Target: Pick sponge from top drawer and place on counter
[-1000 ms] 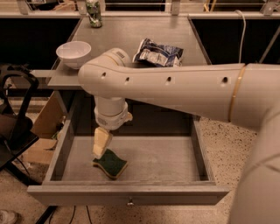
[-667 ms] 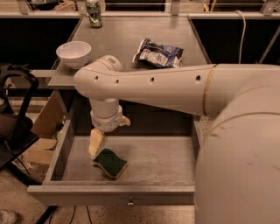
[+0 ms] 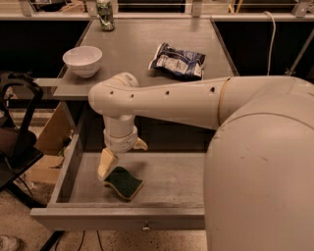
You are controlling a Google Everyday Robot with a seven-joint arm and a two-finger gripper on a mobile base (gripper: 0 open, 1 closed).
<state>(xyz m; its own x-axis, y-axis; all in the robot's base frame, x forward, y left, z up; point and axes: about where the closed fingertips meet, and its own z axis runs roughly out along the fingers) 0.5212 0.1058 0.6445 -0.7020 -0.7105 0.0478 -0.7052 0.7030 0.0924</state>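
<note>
1. A white bowl (image 3: 82, 60) sits upright near the left front corner of the counter (image 3: 132, 44).
2. To its right, well apart, I see a blue-and-white foil snack bag (image 3: 177, 61) lying flat.
3. A green can (image 3: 105, 13) stands at the back edge, behind the bowl.
4. A cardboard box (image 3: 46, 157) rests on the floor at left.
5. My tool (image 3: 124, 161) hangs low inside the top drawer (image 3: 167, 176).

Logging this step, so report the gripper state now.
Gripper: open, holding nothing, down inside the top drawer, with one finger at the left edge of the sponge.
</note>
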